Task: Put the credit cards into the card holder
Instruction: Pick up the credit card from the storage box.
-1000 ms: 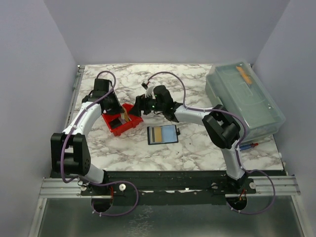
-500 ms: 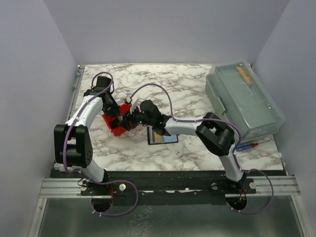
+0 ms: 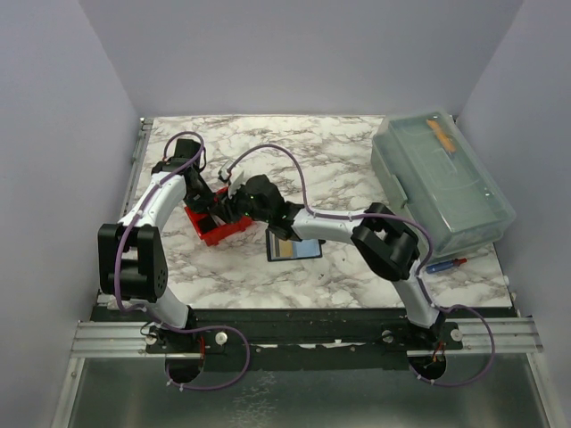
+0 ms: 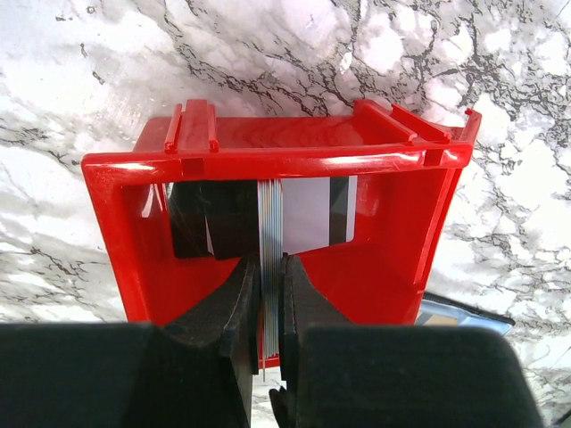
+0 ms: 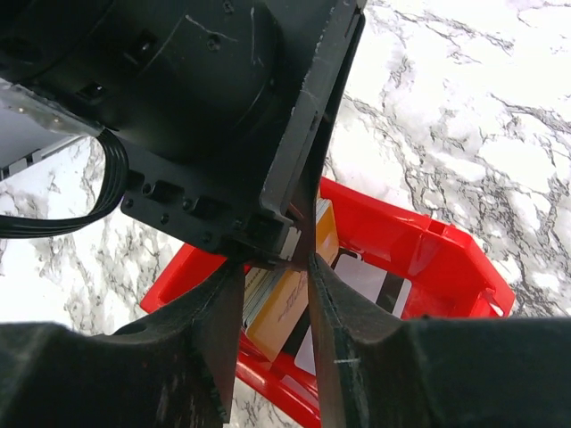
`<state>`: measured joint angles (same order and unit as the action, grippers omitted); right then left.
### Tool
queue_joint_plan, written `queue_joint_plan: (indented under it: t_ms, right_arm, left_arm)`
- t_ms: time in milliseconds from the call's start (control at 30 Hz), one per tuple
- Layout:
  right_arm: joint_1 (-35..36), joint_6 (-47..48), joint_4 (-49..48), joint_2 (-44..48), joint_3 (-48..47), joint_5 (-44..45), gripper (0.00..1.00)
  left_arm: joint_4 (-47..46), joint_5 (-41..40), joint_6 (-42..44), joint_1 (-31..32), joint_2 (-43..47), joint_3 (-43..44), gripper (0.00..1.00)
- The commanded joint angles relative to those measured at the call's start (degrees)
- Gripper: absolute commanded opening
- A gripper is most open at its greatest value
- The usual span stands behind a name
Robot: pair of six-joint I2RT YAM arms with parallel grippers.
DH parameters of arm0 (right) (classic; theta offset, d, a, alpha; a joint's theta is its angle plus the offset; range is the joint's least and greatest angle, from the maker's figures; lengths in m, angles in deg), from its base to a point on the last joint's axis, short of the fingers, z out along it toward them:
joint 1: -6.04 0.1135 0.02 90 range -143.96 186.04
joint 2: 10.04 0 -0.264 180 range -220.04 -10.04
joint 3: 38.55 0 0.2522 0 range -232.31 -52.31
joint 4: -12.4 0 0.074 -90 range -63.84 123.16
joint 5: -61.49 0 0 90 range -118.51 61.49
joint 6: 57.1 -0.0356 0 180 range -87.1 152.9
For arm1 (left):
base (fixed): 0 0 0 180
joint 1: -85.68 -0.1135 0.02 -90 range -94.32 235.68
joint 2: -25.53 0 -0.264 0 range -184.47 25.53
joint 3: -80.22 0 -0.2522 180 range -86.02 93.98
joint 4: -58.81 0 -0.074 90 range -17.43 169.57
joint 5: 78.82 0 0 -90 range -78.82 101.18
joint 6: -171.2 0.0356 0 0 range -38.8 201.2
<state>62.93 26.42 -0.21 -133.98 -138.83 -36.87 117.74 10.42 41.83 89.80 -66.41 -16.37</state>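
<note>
A stack of credit cards (image 4: pixel 270 234) stands on edge in the small red tray (image 4: pixel 268 160), and my left gripper (image 4: pixel 270 263) is shut on it. In the right wrist view the stack's outer card is yellowish (image 5: pixel 287 301). My right gripper (image 5: pixel 275 267) straddles that stack from the other side, with a gap still showing at its left finger (image 5: pixel 214 312). A white card with a dark strip (image 4: pixel 308 214) lies flat in the tray. The black card holder (image 3: pixel 299 251) lies open on the table right of the tray (image 3: pixel 219 232), partly under my right arm.
A large translucent lidded box (image 3: pixel 442 183) stands at the right edge of the table. A small red and blue pen-like thing (image 3: pixel 446 264) lies in front of it. Both grippers (image 3: pixel 221 205) crowd together over the tray.
My right gripper has moved left to the tray and its jaws have narrowed around the card stack. The left arm shifted its elbow back; its gripper stayed shut on the cards.
</note>
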Motion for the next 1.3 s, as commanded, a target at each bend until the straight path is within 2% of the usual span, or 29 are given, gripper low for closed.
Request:
queue_joint_plan:
  t_ms: [0, 167, 433, 567, 767, 933, 1200, 1267]
  right_arm:
    - [0.98, 2.59, 2.87, -2.46, -2.01, 1.11, 0.4]
    - [1.8, 4.95, 4.58, -2.83, -2.6, 2.34, 0.43]
    - [2.28, 5.93, 6.38, -3.19, -3.36, 4.22, 0.43]
    - [2.5, 5.93, 6.4, -2.42, -2.28, 3.03, 0.49]
    - [2.47, 5.94, 7.07, -2.77, -2.67, 3.74, 0.49]
    - [2.55, 7.56, 6.49, -2.14, -1.85, 2.23, 0.55]
    - [2.93, 7.48, 10.53, -4.73, -6.27, 5.47, 0.48]
    - [2.99, 7.71, 10.68, -4.82, -6.44, 6.47, 0.42]
  left_arm:
    - [1.41, -0.94, 1.66, -0.2, -0.73, 1.76, 0.0]
    - [1.29, -0.65, 2.1, -0.22, -1.07, 2.36, 0.0]
    - [1.24, 0.35, 2.15, -0.13, -2.42, 2.99, 0.0]
    - [0.98, 0.67, 1.63, -0.08, -3.06, 2.99, 0.0]
    - [0.89, -0.02, 1.4, 0.18, -3.14, 3.27, 0.0]
    - [0.89, 0.46, 0.96, 0.44, -3.12, 3.46, 0.0]
    - [0.98, 0.66, 1.49, 0.54, -1.82, 3.85, 0.0]
    - [0.98, 0.71, 1.26, 0.55, -1.59, 3.7, 0.0]
